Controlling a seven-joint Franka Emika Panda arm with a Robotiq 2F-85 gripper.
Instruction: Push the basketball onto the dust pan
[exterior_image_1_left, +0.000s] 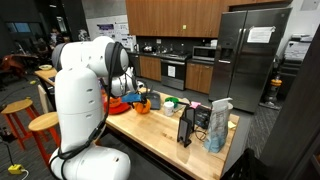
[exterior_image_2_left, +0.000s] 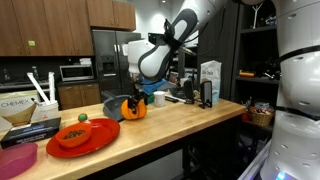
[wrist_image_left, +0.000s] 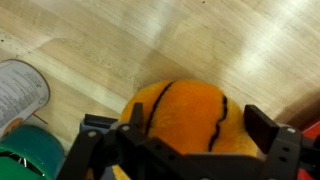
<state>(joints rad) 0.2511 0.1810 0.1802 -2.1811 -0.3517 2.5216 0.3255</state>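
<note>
Flanking basketball: claw, fingers spread, at 9 and 3 o'clock
counter: wood, under basketball
dust pan: gray, at 8 o'clock from basketball

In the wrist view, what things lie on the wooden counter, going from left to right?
A white cylindrical container at the left edge, the basketball in the middle, a red thing at the right edge. The green object overlaps the container, so it is left out.
</note>
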